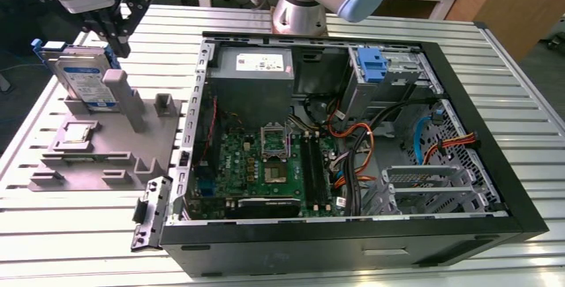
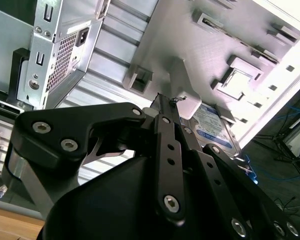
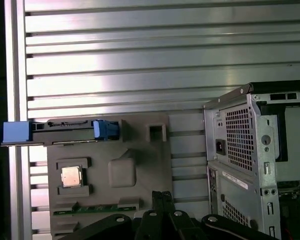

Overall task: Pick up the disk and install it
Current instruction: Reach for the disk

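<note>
Nearest the exterior camera runs the front edge of the slatted silver metal table [image 1: 88, 254], which carries everything else. On it lies the open black desktop computer case [image 1: 353, 234], its side panel off, with a green motherboard [image 1: 264, 168] on its floor, a grey power supply box [image 1: 256, 62] at the back, and a bare blue plastic bracket [image 1: 371, 65] in the drive bay. Behind the case stands the grey base of the robot arm [image 1: 305, 2]. At the exterior view's left, just beside the case, sits a flat grey plastic fixture [image 1: 97, 164] with upright posts. The black two-finger gripper [image 1: 113, 42] hangs close over the fixture's far end; in both wrist views its fingertips [image 3: 161, 196] meet with nothing between them [image 2: 165, 100]. The silver-grey hard disk in its blue carrier frame [image 1: 84, 79] stands upright on its edge in the fixture, off to one side of the gripper, and is seen edge-on in the first wrist view [image 3: 65, 131]; whether the two touch I cannot tell. A small square silver chip [image 1: 78, 133] lies flat in a recess of the fixture, near the disk.
</note>
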Action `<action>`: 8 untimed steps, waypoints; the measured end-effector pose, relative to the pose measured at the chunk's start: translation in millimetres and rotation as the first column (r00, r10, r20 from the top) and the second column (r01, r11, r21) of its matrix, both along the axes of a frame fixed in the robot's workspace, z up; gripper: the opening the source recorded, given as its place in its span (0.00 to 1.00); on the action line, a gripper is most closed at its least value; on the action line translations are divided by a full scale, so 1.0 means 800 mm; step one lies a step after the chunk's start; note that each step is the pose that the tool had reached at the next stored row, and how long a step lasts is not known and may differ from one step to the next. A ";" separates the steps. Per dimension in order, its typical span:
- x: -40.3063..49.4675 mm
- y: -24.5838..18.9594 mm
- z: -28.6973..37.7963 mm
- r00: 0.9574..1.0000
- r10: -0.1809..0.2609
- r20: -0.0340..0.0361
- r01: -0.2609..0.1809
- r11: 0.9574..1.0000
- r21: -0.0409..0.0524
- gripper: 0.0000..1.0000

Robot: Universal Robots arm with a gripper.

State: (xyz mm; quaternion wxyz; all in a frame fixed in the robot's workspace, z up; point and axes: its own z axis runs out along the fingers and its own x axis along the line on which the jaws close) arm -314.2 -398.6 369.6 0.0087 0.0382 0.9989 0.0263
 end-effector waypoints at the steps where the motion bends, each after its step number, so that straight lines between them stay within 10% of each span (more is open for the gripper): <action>1: -0.001 0.0000 0.0000 1.000 0.000 0.000 0.000 1.000 0.000 0.10; 8: -0.004 0.0000 -0.0005 1.000 0.000 0.000 0.000 1.000 0.000 0.10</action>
